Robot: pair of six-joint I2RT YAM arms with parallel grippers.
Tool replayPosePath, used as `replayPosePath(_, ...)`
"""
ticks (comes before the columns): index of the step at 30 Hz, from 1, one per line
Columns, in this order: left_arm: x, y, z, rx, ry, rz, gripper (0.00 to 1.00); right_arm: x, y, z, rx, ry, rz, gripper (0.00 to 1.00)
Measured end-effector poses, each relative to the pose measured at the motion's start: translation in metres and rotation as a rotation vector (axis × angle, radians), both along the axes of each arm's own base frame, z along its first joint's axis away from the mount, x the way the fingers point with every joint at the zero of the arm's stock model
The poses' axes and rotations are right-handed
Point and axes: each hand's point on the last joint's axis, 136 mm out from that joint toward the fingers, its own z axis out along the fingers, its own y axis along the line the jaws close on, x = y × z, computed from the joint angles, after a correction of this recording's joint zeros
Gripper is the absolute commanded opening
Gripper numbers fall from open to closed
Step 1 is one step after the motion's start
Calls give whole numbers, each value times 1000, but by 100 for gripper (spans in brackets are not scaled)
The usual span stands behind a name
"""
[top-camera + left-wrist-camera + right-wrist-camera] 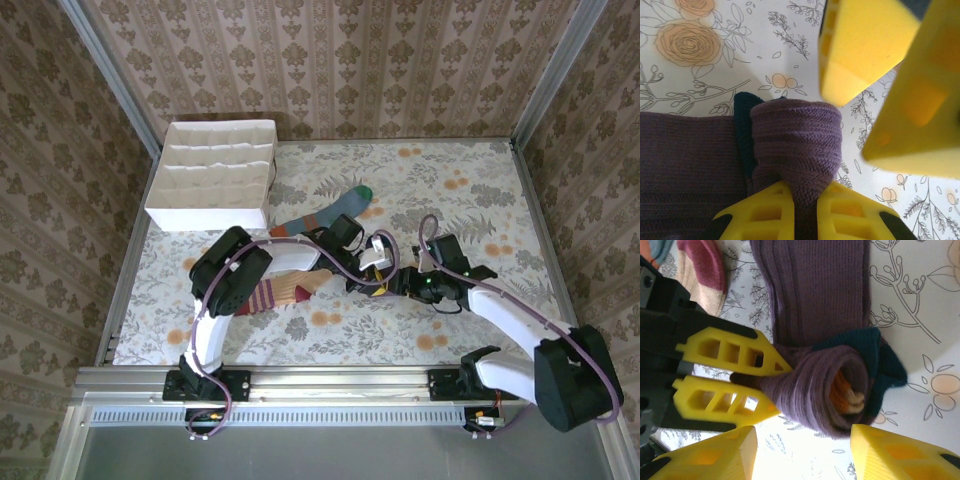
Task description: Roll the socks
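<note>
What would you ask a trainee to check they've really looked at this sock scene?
1. True or false: the left claw is shut on the purple sock.
2. The right claw is: A) open, B) shut on a striped sock, C) inside a box.
3. Fill in: the white box sits at the far ____ corner of the table.

Key: 1 true; 2 A; 3 left.

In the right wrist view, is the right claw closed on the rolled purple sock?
No, the right claw stands open, its jaws wide apart at the purple sock roll, which the left claw pinches.
</note>
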Motion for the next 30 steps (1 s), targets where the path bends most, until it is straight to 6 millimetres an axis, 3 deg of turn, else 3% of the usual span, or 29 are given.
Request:
replayPosePath(3,-2,-1,0,1,27,-12,0,2,2,-12,-4,28,13,38)
replayPosePath(7,-2,0,-2,10,37,-10,0,6,6,-20,0,61,24,15)
replayPosePath(9,-1,1,-3,14,31,-4,4,8,7,-22,-2,73,23,10)
replayPosePath(11,1,3,-3,15,-2,5,16,9,8,-24,-5,91,22,9)
replayPosePath(13,1,8,-2,9,-63,20,22,11,9,-27,-8,114,24,8)
replayPosePath(21,-10,39,23,-53,-399,59,33,8,9,-31,-16,149,26,8)
replayPosePath(25,-23,33,27,-63,-646,1,40,9,9,-31,-19,157,23,8)
replayPosePath(30,-27,22,11,-4,-835,-61,41,9,8,-30,-25,168,22,7)
